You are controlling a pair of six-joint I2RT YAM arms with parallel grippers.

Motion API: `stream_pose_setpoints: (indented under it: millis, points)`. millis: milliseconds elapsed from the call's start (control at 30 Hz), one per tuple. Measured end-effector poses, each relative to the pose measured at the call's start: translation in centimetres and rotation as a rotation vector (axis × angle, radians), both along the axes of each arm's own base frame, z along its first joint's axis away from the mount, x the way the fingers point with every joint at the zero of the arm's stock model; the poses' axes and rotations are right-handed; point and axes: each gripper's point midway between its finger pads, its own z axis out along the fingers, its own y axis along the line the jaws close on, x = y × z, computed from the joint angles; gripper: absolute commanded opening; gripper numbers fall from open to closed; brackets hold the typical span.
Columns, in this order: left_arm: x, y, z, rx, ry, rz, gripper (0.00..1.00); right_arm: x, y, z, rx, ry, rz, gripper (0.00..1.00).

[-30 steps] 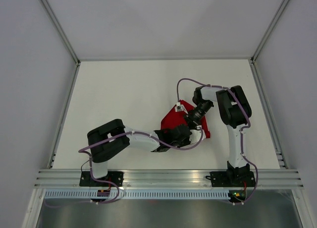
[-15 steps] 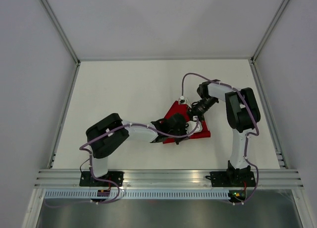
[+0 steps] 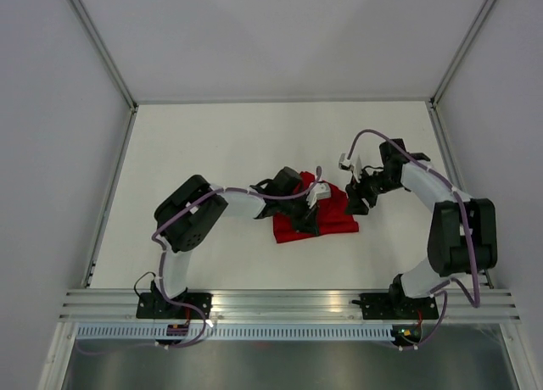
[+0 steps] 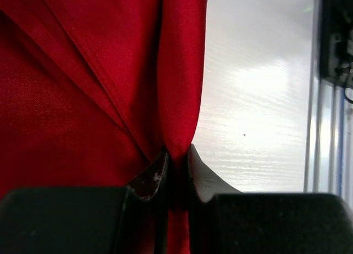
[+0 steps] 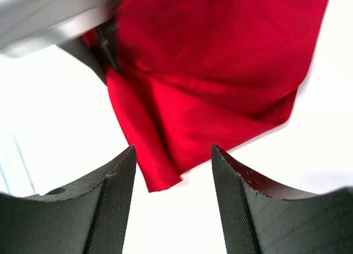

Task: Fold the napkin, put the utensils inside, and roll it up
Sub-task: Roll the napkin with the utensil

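The right claw point(image 5: 174, 154) has backed toward the right edge of the worktop point(image 3: 212, 153), spread. The left claw point(image 4: 176, 159) pinches the napkin point(image 3: 338, 223), its fold apparently laid.

Napkin point(image 3: 336, 222): thin red cloth, smooth with a soft satin sheen, creased into sharp folds. Table point(image 4: 259, 99) white, smooth, mildly glossy with a faint grain; rail point(image 3: 288, 305) at its near edge bare ribbed metal, dull shine. Left gripper point(image 4: 176, 156) fingers point(image 4: 148, 179) matt black plastic, scuffed pale at one tip; right gripper point(image 5: 172, 150) pads point(image 5: 113, 210) dark, matt, finely cross-hatched
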Motion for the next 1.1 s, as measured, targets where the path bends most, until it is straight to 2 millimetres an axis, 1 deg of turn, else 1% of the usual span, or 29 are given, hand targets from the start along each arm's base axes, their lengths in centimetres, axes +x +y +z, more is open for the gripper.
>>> stream_pose_setpoints:
  millis: [100,167,233,300,433,567,767,900,933,1000,1067,1100]
  points:
    - [0.0,0.0,0.0,-0.031,0.114,-0.030,0.02,-1.5,0.0,-0.1,-0.037,-0.126,0.006,0.67]
    - [0.1,0.1,-0.1,-0.049,0.186,-0.049,0.02,-2.1,0.3,-0.1,-0.069,-0.241,0.019,0.70]
    - [0.1,0.1,-0.1,-0.062,0.245,-0.068,0.02,-2.9,1.0,-0.3,-0.089,-0.325,0.048,0.72]
    - [0.0,0.2,-0.1,-0.067,0.302,-0.082,0.02,-3.9,2.1,-0.8,-0.111,-0.398,0.095,0.72]
    - [-0.4,0.3,-0.2,-0.064,0.398,-0.099,0.02,-5.2,4.2,-2.4,-0.150,-0.468,0.189,0.72]
    - [-1.1,0.5,-0.3,-0.052,0.486,-0.113,0.02,-5.7,5.5,-3.8,-0.192,-0.508,0.246,0.72]
    - [-1.7,0.7,-0.3,-0.031,0.560,-0.119,0.02,-6.2,7.2,-4.8,-0.221,-0.540,0.296,0.70]
    - [-2.0,0.9,-0.3,-0.020,0.583,-0.117,0.02,-6.6,7.9,-5.3,-0.228,-0.539,0.315,0.62]
    - [-2.0,1.0,-0.3,-0.017,0.588,-0.114,0.02,-6.8,8.0,-5.6,-0.230,-0.534,0.323,0.58]
    - [-2.1,1.1,-0.4,-0.013,0.596,-0.113,0.02,-6.9,8.2,-5.9,-0.234,-0.525,0.327,0.52]
    - [-2.1,1.2,-0.4,-0.009,0.603,-0.110,0.02,-6.9,8.4,-6.0,-0.231,-0.524,0.331,0.39]
    - [-2.1,1.2,-0.3,-0.007,0.605,-0.109,0.02,-7.0,8.5,-6.1,-0.229,-0.517,0.334,0.35]
